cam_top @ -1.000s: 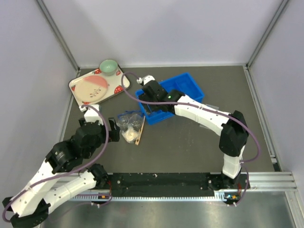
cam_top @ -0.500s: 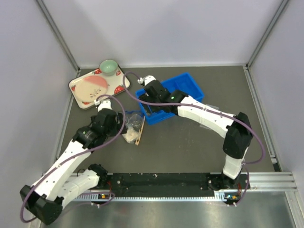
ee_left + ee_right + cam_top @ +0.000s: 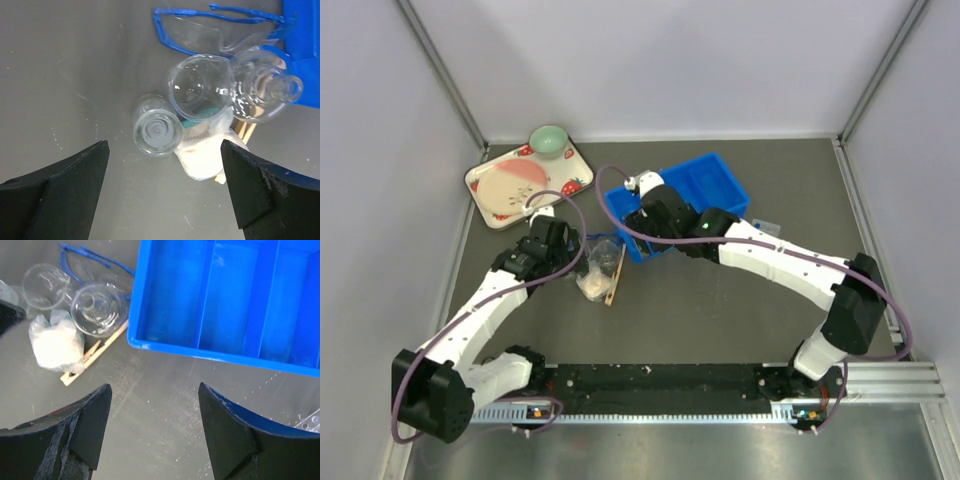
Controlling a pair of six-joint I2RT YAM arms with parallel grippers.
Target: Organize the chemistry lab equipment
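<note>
At the left gripper: wide-spread fingers, clasping nothing. Hangs above the dark table, with a small glass jar upright just beyond the tips, in line with the gap. Close against that jar, a wider beaker. Next along, a round flask, near the blue bin. Partly under the glassware, a white packet and a wooden peg. Farther out, blue-framed safety goggles flat on the table.

At the right gripper: parted less wide, likewise holding nothing. Hovers over the table just off the bin's outer wall. Off to one side in the wrist view, the same flask just beside the bin's corner, then beaker, packet and peg.

From overhead: the left wrist over the glass cluster, the right wrist over the near end of the bin. Toward the far left corner, a patterned tray with a green bowl at its far end.
</note>
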